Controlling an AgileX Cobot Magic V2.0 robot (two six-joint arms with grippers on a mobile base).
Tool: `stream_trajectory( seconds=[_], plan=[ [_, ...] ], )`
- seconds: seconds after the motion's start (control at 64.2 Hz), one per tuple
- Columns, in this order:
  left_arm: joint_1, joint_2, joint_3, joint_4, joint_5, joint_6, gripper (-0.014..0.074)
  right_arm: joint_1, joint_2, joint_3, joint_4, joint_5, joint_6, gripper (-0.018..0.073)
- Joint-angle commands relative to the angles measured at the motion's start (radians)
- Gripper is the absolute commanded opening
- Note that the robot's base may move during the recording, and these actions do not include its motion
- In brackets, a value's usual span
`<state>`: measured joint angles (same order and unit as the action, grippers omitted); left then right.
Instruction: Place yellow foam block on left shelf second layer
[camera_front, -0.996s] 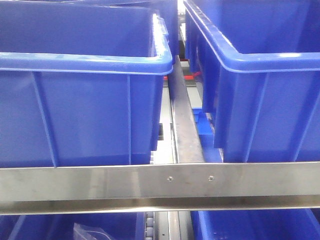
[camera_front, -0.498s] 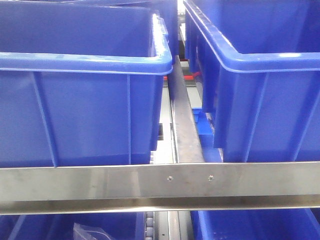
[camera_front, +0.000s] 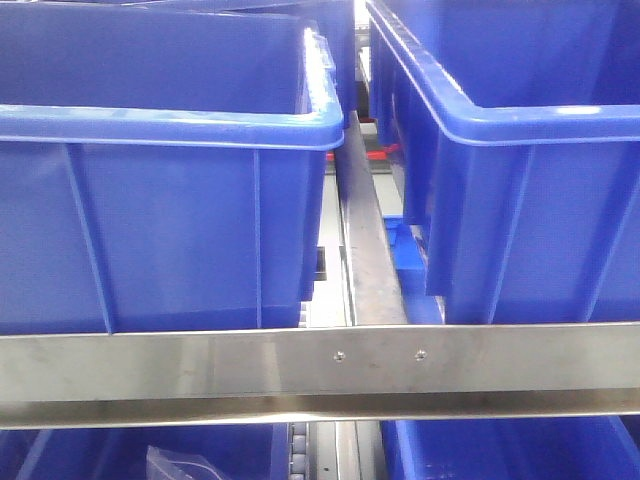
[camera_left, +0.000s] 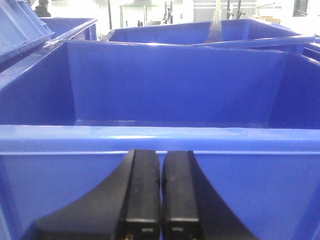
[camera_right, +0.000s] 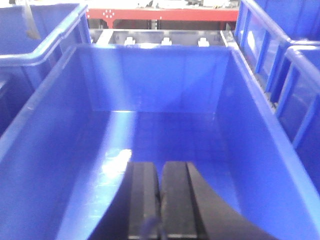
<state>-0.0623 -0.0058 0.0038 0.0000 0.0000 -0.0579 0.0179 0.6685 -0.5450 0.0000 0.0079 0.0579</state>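
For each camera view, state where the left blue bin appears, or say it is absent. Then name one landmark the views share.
Front view: the left blue bin fills the left half, above the steel rail.
Left wrist view: a blue bin spans the frame behind the shut left gripper; whether it is the same bin cannot be told.
Right wrist view: cannot tell.
Shared landmark: rounded blue bin rims.

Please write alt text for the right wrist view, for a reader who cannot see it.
The shut right gripper hangs above a blue bin whose visible floor shows nothing in it. More blue bins stand on both sides, and a red bar runs behind. No yellow foam block is visible.

two blue bins (camera_front: 170, 180), one steel rail (camera_front: 320, 365)
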Motion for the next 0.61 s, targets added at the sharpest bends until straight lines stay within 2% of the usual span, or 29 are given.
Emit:
stream_trajectory(
  seconds=[0.0, 0.249, 0.389, 0.467, 0.592],
  plan=[
    [0.000, -0.021, 0.027, -0.006, -0.082, -0.003, 0.0124, -0.003, -0.062, 0.012, -0.008, -0.088, -0.031, 0.0054],
    [0.000, -0.021, 0.027, -0.006, -0.082, -0.003, 0.0124, -0.003, -0.351, 0.216, -0.008, -0.106, -0.032, 0.0054],
    [0.000, -0.021, 0.027, -0.006, -0.082, -0.003, 0.0124, -0.003, -0.492, 0.289, -0.008, -0.043, -0.032, 0.0054],
    [0.000, -0.021, 0.027, -0.006, -0.082, -0.003, 0.0124, -0.003, -0.540, 0.316, -0.008, 0.003, -0.032, 0.0054],
    [0.000, -0.021, 0.027, -0.006, -0.082, -0.003, 0.0124, -0.003, -0.557, 0.334, -0.008, 0.003, -0.032, 0.0054]
  ],
)
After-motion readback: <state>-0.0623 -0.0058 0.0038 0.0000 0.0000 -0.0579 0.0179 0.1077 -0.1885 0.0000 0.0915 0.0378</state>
